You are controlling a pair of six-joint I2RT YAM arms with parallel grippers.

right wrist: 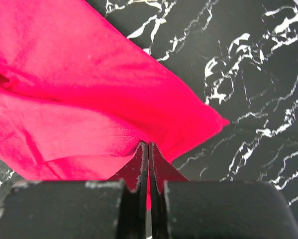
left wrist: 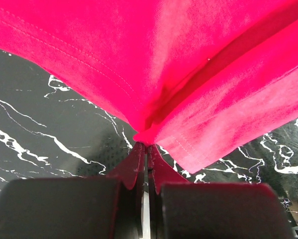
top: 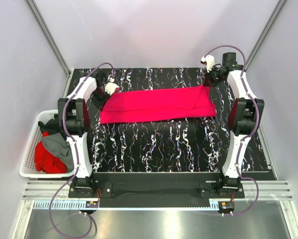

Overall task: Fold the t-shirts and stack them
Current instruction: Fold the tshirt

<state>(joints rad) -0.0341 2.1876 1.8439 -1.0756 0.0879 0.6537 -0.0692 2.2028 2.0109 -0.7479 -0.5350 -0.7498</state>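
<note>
A bright crimson-pink t-shirt [top: 153, 105] lies stretched in a long band across the far half of the black marbled table [top: 178, 149]. My left gripper [top: 108, 92] is at the shirt's left end. In the left wrist view the left gripper [left wrist: 147, 145] is shut on a gathered corner of the pink cloth [left wrist: 188, 59]. My right gripper [top: 208, 82] is at the right end, where a flap is folded over. The right wrist view shows the right gripper [right wrist: 148, 145] shut on a fold of the pink cloth [right wrist: 89, 84]. Cloth shows between both pairs of fingers.
A white lattice basket [top: 27, 155] stands off the table's left edge. It holds a red t-shirt [top: 47, 160], a grey one [top: 60, 148] and a black one [top: 51, 124]. Grey walls close in the far side and both flanks.
</note>
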